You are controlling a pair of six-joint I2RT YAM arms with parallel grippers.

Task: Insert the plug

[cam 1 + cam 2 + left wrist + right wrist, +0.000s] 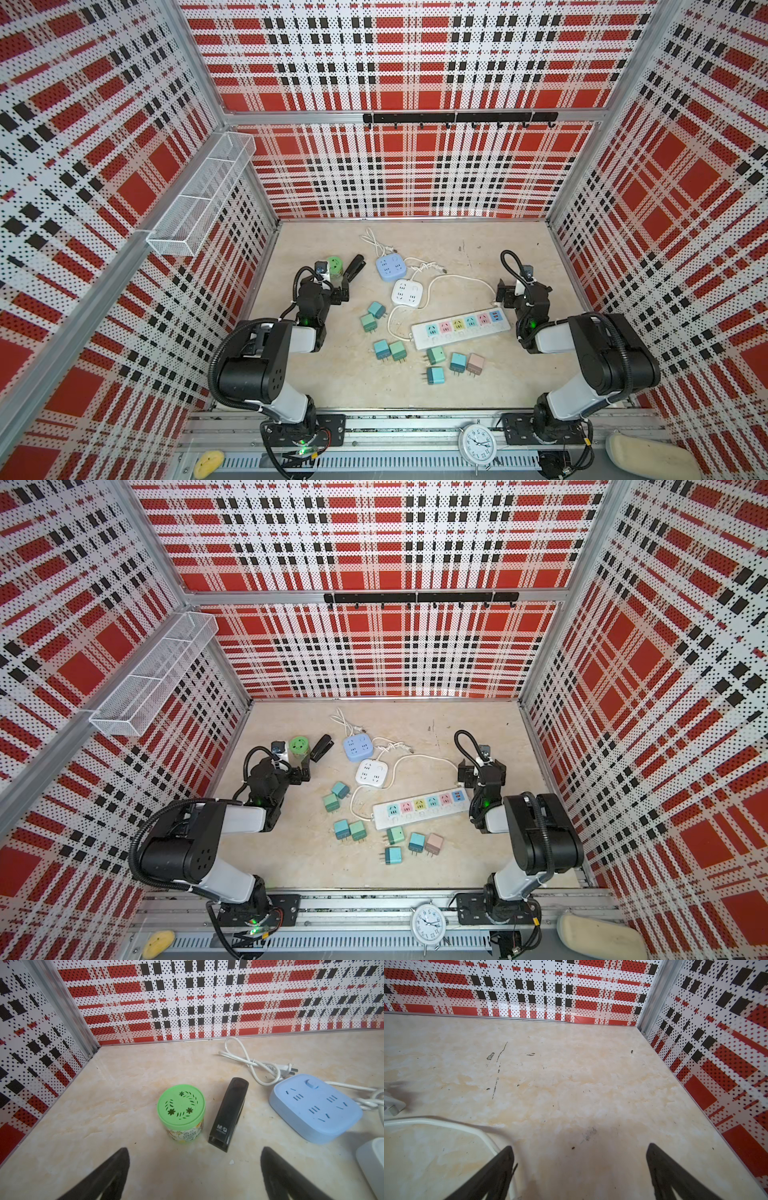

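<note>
Starting at the near edge, a clock (478, 444) stands on the front rail between the two arm bases. Beyond it, eight plugs lie loose on the table (332, 386), none seated in a socket. The nearest group holds a teal plug (435, 375), a green plug (436, 355), a second teal plug (457, 362) and a pink plug (475, 363), all just beside the near edge of the power strip (457, 333). A teal and green pair (390, 350) lies left of that group, and another such pair (372, 316) lies farther back. The power strip runs across the table at a slant, its six coloured sockets facing up, its right end close to the right arm. The left gripper (194, 1151) hovers above the table with its jaws spread wide, apart from every object. The right gripper (579, 1148) is likewise spread wide over bare table, with a white cord (446, 1124) passing just beside one finger. Behind the strip sits a white socket block (407, 293), and behind that a blue socket block (315, 1108). A green-lidded jar (180, 1105) stands upright left of the blue block, with a black stapler (228, 1113) lying just beside it. The blue block's coiled lead (245, 1059) lies farthest back, near the rear wall.
</note>
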